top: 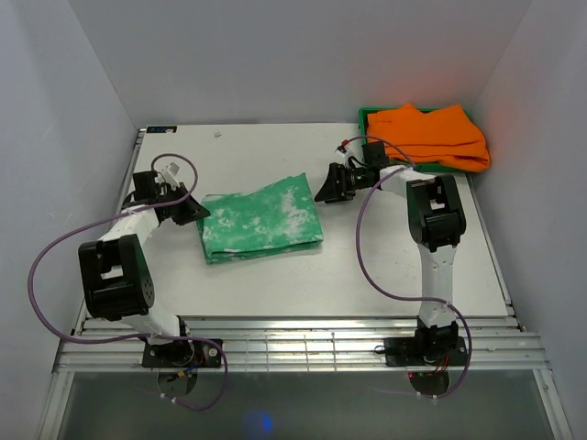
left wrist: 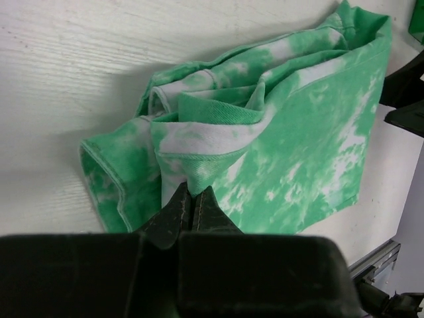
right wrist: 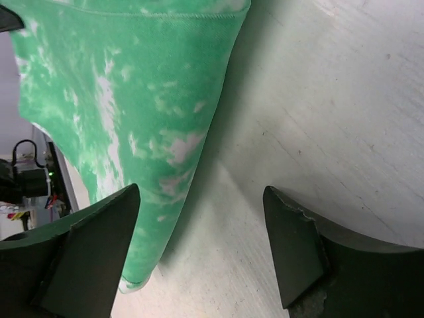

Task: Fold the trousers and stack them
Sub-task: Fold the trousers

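Note:
The trousers (top: 261,220) lie folded into a rough rectangle mid-table, green with white blotches. My left gripper (top: 197,213) is at their left edge. In the left wrist view its jaws (left wrist: 192,192) are shut, with a raised fold of the trousers (left wrist: 298,132) pinched at the tips. My right gripper (top: 323,190) hovers just off the trousers' right edge. It stands open over bare table (right wrist: 202,192). The trousers' rolled edge (right wrist: 119,99) runs next to its left finger (right wrist: 106,245), and nothing lies between the fingers.
Plain orange garments (top: 436,136) are piled in a green tray (top: 367,115) at the back right corner. White walls close in the table (top: 275,284) on three sides. The right gripper's dark body (left wrist: 404,99) shows at the edge of the left wrist view.

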Controlling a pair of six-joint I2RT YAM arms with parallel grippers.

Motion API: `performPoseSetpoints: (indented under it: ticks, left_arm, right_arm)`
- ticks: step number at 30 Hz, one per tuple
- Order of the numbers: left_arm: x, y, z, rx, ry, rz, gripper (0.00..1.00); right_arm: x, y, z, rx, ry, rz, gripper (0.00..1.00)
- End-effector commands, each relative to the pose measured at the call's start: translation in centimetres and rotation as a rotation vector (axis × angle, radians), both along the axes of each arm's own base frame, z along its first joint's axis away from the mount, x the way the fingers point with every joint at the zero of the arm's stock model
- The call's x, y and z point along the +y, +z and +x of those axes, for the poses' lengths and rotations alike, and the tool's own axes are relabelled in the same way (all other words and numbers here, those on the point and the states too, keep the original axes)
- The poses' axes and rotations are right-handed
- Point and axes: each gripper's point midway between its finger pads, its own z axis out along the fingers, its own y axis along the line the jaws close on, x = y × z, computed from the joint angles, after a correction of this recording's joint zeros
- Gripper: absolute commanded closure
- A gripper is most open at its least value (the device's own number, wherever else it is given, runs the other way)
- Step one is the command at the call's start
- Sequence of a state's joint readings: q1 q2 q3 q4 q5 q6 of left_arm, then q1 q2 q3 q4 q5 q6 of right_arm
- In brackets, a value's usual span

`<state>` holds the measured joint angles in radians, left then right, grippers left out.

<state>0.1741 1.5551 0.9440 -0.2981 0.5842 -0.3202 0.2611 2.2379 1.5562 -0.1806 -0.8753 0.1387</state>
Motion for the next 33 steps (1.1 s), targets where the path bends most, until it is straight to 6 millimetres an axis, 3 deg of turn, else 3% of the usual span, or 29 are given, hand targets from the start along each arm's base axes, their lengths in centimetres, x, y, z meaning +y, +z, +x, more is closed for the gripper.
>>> performPoseSetpoints:
  ticks: [1,3,5,15,16,18,19,20,21,22,23,24,28,30,33]
  left_arm:
    - [0.8,-3.1,-0.3,0.077,0.033,-0.009,1.0]
    - [0.9,-4.9,-0.3,0.121,0.037,-0.014,1.0]
    - [1.0,-7.0,-0.5,0.18,0.048,-0.033,1.0]
    - [1.6,-11.0,-0.9,0.256,0.033,0.002,1.0]
    - [1.6,-11.2,-1.0,0.259,0.028,0.004,1.0]
    - [1.7,-11.3,-0.6,0.246,0.023,0.009,1.0]
    - [1.5,-11.3,-0.3,0.235,0.007,0.001,1.0]
    - [1.6,-10.9,0.6,0.212,-0.002,-0.001,1.0]
    - [1.5,-10.6,1.3,0.187,-0.02,-0.008,1.0]
    - [1.2,-10.9,1.6,0.186,-0.039,-0.027,1.0]
    - [0.8,-9.8,2.8,0.145,-0.072,-0.053,1.0]
    - [0.7,-9.5,3.4,0.126,-0.083,-0.065,1.0]
    - [-0.3,-7.0,5.8,0.005,-0.168,-0.125,1.0]
    - [-1.3,-5.6,6.0,-0.034,-0.23,-0.186,0.95]
    - [-2.3,-2.8,5.8,-0.098,-0.307,-0.245,0.8]
  right_arm:
    - [0.6,-1.2,-1.3,0.121,-0.004,0.086,0.23]
    - [0.8,-1.1,-1.1,0.119,-0.009,0.108,0.23]
    - [1.1,-1.1,-1.0,0.131,-0.019,0.132,0.16]
    - [3.7,-1.8,-1.7,0.176,-0.014,0.159,0.07]
    - [4.0,-2.7,-2.1,0.206,-0.013,0.143,0.17]
    - [4.1,-3.1,-2.4,0.225,-0.015,0.141,0.46]
    - [3.6,-2.5,-1.4,0.169,-0.049,0.139,0.84]
    - [3.0,-1.9,-0.9,0.137,-0.074,0.144,0.92]
    - [2.0,-2.8,-2.0,0.154,-0.105,0.136,0.92]
    - [0.7,-0.9,-1.1,0.122,-0.162,0.157,0.92]
    - [-0.9,-1.0,-1.3,0.109,-0.2,0.165,0.92]
    - [-1.5,0.2,-0.6,0.074,-0.218,0.174,0.92]
    - [-4.1,2.3,-2.5,0.024,-0.242,0.171,0.92]
    - [-4.5,1.8,-3.4,0.029,-0.211,0.126,0.92]
    - [-4.4,2.0,-4.0,0.043,-0.164,0.12,0.72]
